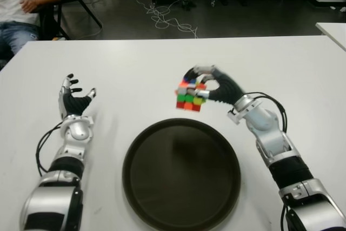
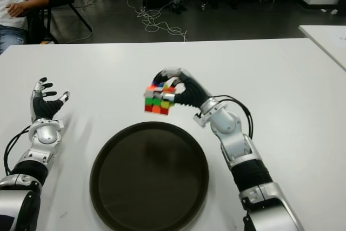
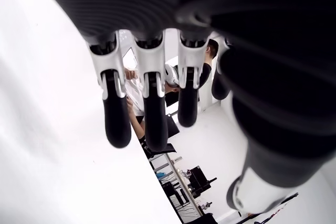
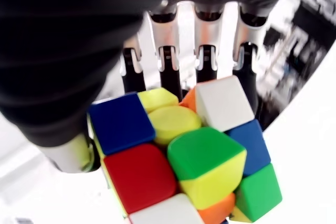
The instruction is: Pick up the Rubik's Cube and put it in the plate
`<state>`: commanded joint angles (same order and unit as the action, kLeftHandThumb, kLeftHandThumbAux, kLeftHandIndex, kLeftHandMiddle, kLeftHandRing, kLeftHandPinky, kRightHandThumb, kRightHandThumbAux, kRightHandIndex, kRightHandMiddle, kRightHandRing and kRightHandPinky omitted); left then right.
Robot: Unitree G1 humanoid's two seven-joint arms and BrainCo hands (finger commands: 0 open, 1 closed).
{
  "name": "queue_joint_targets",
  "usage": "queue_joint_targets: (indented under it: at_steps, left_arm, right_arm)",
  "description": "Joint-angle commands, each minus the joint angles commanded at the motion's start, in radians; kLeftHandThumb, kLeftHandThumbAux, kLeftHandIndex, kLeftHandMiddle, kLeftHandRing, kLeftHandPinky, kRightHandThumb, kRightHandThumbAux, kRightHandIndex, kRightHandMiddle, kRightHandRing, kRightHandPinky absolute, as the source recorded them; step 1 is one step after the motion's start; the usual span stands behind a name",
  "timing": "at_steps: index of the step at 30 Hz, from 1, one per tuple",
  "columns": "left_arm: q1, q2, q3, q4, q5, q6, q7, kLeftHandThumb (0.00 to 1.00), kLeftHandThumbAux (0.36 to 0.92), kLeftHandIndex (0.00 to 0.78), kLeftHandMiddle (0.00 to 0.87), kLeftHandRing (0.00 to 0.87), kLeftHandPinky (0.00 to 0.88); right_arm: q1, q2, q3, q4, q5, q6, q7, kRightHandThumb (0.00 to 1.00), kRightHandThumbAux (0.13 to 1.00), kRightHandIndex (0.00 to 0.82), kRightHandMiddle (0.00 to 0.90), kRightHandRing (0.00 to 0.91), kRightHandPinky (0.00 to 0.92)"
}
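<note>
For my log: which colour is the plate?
The plate is dark brown, nearly black; the left eye view shows it best.

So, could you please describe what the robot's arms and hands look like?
Both arms are silver metal segments with black ribbed joints and thin black cables looping at the wrists. The left hand and right hand have black ribbed palms, silver finger links and black rubbery fingertips.

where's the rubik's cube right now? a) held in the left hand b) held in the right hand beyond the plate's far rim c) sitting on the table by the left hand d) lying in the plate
b: the right hand has its fingers closed around the Rubik's Cube, which shows beyond the far rim of the dark plate, while the left hand is spread and holds nothing.
</note>
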<state>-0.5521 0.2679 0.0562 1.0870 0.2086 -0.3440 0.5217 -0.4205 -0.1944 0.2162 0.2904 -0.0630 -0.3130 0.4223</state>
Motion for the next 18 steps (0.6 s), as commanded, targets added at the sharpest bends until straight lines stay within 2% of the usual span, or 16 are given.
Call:
queue_joint_targets:
  at_steps: [5,7,10,18]
  left_arm:
    - [-0.004,-0.001,0.002,0.007,-0.003,0.004,0.004,0.134,0.804,0.121,0.241,0.330,0.479]
    - [-0.005,-0.001,0.005,0.009,-0.006,0.004,0.004,0.145,0.799,0.124,0.237,0.318,0.447]
    - [-0.006,-0.003,0.009,0.011,-0.010,0.002,0.002,0.161,0.792,0.129,0.226,0.293,0.410]
    - [-0.002,-0.006,0.021,0.008,-0.029,-0.013,-0.016,0.140,0.774,0.126,0.225,0.289,0.400]
  right_arm:
    - [0.010,-0.017,0.008,-0.065,0.026,0.087,0.074,0.694,0.720,0.438,0.807,0.821,0.811]
    - [0.015,-0.019,0.009,-0.086,0.023,0.111,0.084,0.695,0.721,0.439,0.805,0.818,0.808]
    - [0.021,-0.020,0.008,-0.105,0.017,0.132,0.089,0.696,0.721,0.439,0.802,0.814,0.802]
    - [0.037,-0.027,0.015,-0.143,-0.003,0.171,0.087,0.693,0.722,0.438,0.802,0.812,0.802]
